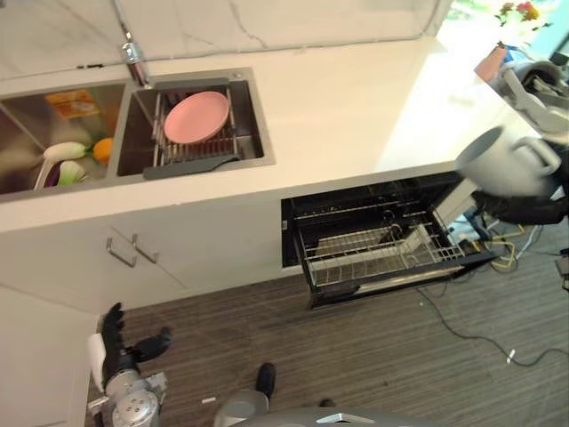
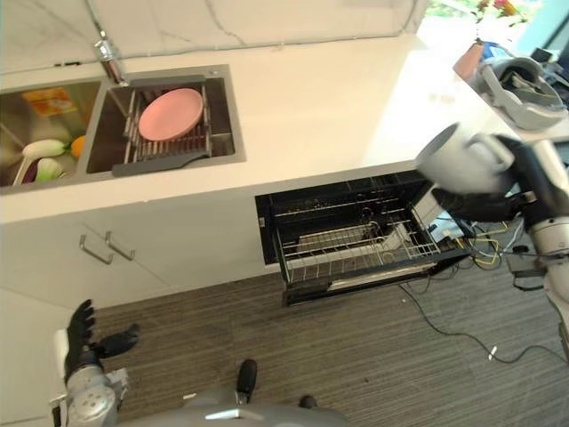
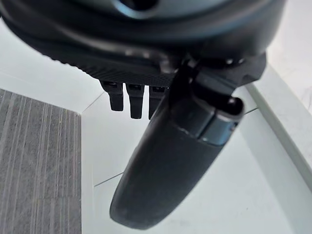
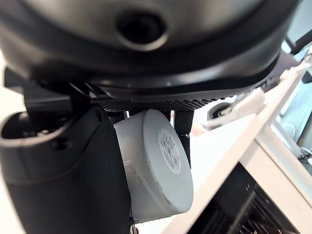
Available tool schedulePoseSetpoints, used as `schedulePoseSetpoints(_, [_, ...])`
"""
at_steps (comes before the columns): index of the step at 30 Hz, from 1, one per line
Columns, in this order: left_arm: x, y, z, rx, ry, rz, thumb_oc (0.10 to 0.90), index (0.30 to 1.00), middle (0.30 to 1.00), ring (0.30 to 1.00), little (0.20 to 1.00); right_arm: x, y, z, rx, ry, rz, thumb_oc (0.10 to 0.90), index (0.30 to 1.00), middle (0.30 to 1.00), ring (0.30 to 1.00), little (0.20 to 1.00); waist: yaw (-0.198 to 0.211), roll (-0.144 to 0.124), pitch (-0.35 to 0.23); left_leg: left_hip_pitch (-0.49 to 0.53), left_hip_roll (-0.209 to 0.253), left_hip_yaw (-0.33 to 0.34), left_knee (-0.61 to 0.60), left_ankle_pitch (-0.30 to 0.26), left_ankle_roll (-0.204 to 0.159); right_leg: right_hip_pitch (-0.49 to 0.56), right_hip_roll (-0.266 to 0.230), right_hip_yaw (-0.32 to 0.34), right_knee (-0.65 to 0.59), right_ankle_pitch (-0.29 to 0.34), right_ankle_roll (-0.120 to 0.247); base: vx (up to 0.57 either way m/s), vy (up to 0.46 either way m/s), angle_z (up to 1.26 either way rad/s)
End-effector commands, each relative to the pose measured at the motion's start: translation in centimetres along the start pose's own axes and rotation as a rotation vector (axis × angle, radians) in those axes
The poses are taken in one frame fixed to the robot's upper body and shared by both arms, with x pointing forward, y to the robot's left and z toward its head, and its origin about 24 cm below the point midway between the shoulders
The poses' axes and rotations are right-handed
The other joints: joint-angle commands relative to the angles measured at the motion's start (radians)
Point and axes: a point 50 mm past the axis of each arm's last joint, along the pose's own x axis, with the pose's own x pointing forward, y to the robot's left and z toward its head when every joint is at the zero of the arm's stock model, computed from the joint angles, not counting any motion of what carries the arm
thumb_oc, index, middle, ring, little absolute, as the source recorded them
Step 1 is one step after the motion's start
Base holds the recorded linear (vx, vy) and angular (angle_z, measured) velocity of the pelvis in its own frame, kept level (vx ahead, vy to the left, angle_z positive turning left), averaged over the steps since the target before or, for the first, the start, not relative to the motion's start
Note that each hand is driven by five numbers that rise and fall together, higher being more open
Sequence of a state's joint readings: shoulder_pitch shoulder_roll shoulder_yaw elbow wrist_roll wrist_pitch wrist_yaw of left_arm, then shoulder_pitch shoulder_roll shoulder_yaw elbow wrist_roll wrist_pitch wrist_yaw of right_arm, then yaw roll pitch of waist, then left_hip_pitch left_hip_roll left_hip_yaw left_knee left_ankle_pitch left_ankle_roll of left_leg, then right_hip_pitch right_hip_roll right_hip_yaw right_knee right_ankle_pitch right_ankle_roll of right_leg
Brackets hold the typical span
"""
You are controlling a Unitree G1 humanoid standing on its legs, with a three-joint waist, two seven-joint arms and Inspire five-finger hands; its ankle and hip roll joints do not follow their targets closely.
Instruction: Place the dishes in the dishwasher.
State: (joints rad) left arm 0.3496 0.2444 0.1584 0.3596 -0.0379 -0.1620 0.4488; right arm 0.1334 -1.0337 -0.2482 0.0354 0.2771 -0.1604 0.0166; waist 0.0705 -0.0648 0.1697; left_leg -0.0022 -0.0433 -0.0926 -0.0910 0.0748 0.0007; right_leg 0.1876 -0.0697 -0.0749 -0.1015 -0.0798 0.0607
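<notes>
The worktop (image 1: 356,98) runs across the scene, and a sink (image 1: 253,120) with two basins is set into its left part — a rack (image 1: 191,147) in the right basin carries a plate (image 1: 196,116), and a few small things lie in the left basin. Below the worktop, to the right of the sink, the dishwasher (image 1: 298,227) stands open with its basket (image 1: 378,253) pulled out over the floor (image 1: 373,356); left of it is a cabinet door with two handles (image 1: 132,249). The right hand (image 2: 524,187) is above the right end of the basket with a mug (image 2: 462,160) in its fingers, and the left hand (image 1: 120,342) is low at the left, before the cabinet.
</notes>
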Motion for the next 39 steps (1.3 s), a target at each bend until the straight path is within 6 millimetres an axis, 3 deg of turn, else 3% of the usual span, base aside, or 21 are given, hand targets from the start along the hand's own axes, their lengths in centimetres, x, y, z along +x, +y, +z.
schedulePoseSetpoints(1, [2.5,0.7,5.4,-0.027,-0.253,-0.018,0.8,0.9,0.9,0.9,0.9,2.5,-2.3,3.9,-0.091,-0.152,-0.004,0.4,0.3,0.3,0.3,0.3,0.033,-0.031,-0.044,0.039,0.041,0.026,0.004,-0.068,-0.103,-0.017,-0.008,-0.038,0.014,-0.006,0.05,-0.07,-0.006,0.19])
schedulePoseSetpoints(3, [2.1,-0.5,4.2,0.016,-0.213,-0.097,0.8,0.9,0.9,0.9,0.9,2.9,-1.6,3.3,-0.137,-0.113,0.08,0.4,0.3,0.3,0.3,0.3,0.049,-0.038,-0.023,0.024,0.034,0.006,0.004,-0.058,-0.1,-0.019,-0.014,-0.063,0.014,-0.005,0.048,-0.06,-0.002,0.26])
schedulePoseSetpoints(7, [1.6,-1.4,4.0,0.06,-0.218,-0.185,0.8,0.9,0.9,0.9,0.9,2.9,-0.6,2.1,-0.149,-0.06,0.139,0.4,0.3,0.3,0.3,0.3,0.064,-0.04,-0.003,0.01,0.025,-0.022,0.004,-0.049,-0.096,-0.018,-0.02,-0.092,0.016,-0.008,0.048,-0.02,-0.009,0.27])
schedulePoseSetpoints(11, [1.3,-1.5,3.0,0.089,-0.184,-0.229,0.8,0.9,0.9,0.9,0.9,3.1,1.2,-0.6,-0.145,0.046,0.172,0.4,0.3,0.3,0.3,0.3,0.093,-0.047,0.005,-0.004,0.015,-0.05,0.004,-0.042,-0.093,-0.016,-0.028,-0.124,0.021,-0.014,0.046,0.02,-0.018,0.19])
schedulePoseSetpoints(18, [1.6,-1.5,3.2,0.137,-0.195,-0.302,0.8,0.9,0.9,0.9,0.9,3.1,3.6,-3.8,-0.133,0.172,0.174,0.4,0.3,0.3,0.3,0.3,0.131,-0.046,0.03,-0.04,0.004,-0.088,0.004,-0.026,-0.099,-0.022,-0.032,-0.162,0.021,-0.025,0.045,-0.01,-0.028,0.24])
schedulePoseSetpoints(19, [1.6,-1.4,2.1,0.145,-0.144,-0.303,0.8,0.9,0.9,0.9,0.9,3.1,3.9,-4.5,-0.121,0.204,0.165,0.4,0.3,0.3,0.3,0.3,0.141,-0.045,0.035,-0.048,0.003,-0.094,0.004,-0.021,-0.101,-0.025,-0.033,-0.173,0.02,-0.026,0.044,-0.01,-0.022,0.37])
schedulePoseSetpoints(24, [1.7,-1.7,3.5,0.092,-0.182,-0.353,0.8,0.9,0.9,0.9,0.9,2.8,6.1,-6.8,-0.081,0.312,0.163,0.4,0.3,0.3,0.3,0.3,0.173,-0.037,0.061,-0.099,-0.007,-0.113,0.004,-0.004,-0.11,-0.053,-0.033,-0.197,0.014,-0.03,0.042,-0.01,-0.033,0.25])
schedulePoseSetpoints(32, [2.1,-1.8,4.3,0.057,-0.187,-0.354,0.8,0.9,0.9,0.9,0.9,3.1,7.8,-8.5,0.012,0.412,0.101,0.4,0.3,0.3,0.3,0.3,0.191,-0.038,0.084,-0.155,-0.011,-0.119,0.004,0.011,-0.116,-0.101,-0.033,-0.205,0.014,-0.032,0.043,-0.02,-0.011,0.16])
schedulePoseSetpoints(33, [2.2,-1.9,4.1,0.058,-0.179,-0.355,0.8,0.9,0.9,0.9,0.9,3.1,8.2,-8.6,0.019,0.42,0.103,0.425,0.338,0.338,0.338,0.338,0.192,-0.039,0.085,-0.156,-0.01,-0.118,0.004,0.01,-0.115,-0.103,-0.032,-0.202,0.014,-0.032,0.043,0.0,0.0,0.0])
schedulePoseSetpoints(34, [2.1,-2.0,4.1,0.057,-0.176,-0.361,0.8,0.9,0.9,0.9,0.9,3.3,8.6,-8.5,0.031,0.42,0.103,0.54,0.509,0.509,0.509,0.509,0.194,-0.041,0.088,-0.158,-0.01,-0.116,0.004,0.009,-0.113,-0.104,-0.031,-0.2,0.014,-0.033,0.043,0.0,0.0,0.0])
schedulePoseSetpoints(35, [2.2,-2.0,4.0,0.061,-0.169,-0.363,0.8,0.9,0.9,0.9,0.9,3.3,8.9,-8.7,0.039,0.436,0.104,0.8,0.9,0.9,0.9,0.9,0.196,-0.043,0.09,-0.159,-0.01,-0.116,0.004,0.008,-0.113,-0.104,-0.031,-0.197,0.014,-0.035,0.042,0.0,-0.005,-0.06])
schedulePoseSetpoints(39, [2.0,-2.4,4.9,0.052,-0.204,-0.4,0.8,0.9,0.9,0.9,0.9,3.4,9.3,-8.6,0.075,0.436,0.094,0.8,0.9,0.9,0.9,0.9,0.2,-0.053,0.098,-0.162,-0.012,-0.118,0.004,0.005,-0.109,-0.104,-0.03,-0.2,0.014,-0.039,0.042,0.0,-0.003,-0.04])
